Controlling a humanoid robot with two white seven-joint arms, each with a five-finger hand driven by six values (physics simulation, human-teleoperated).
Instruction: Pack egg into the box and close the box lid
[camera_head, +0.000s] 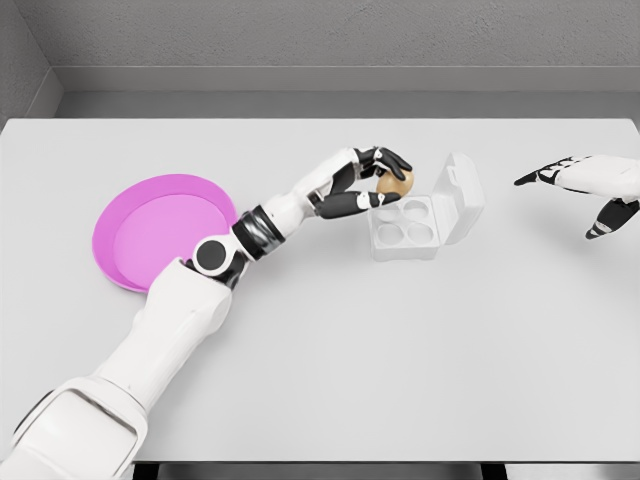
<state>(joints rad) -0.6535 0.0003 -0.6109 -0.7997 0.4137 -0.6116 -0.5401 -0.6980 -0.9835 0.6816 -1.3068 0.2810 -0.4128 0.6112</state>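
A magenta plate (160, 233) lies on the white table (330, 350), well to the left of the egg box (405, 228), its shallow rim raised around a paler centre. The plate's right edge passes behind the robot's left arm, which rises from the lower left corner and stretches diagonally toward the box.

The left hand (368, 182), with black fingers on a white palm, is curled around a brown egg (395, 184), pinching it between thumb below and fingers above. The egg hangs in that grip just over the box's rear left corner, at the far edge of the tray; it does not sit in any cup.

The egg box itself is a small white four-cup carton, and all four round cups show as unfilled. Its lid (460, 197) stands open, hinged along the tray's right side and leaning back to the right.

Well to the right of the box, the right hand (592, 190) enters from the picture's right edge and hovers above the table, fingers spread wide and holding nothing, dark fingertips pointing left and downward.

No brand, label or writing can be read on the carton, the plate or the robot. A grey wall runs behind the table's far edge.
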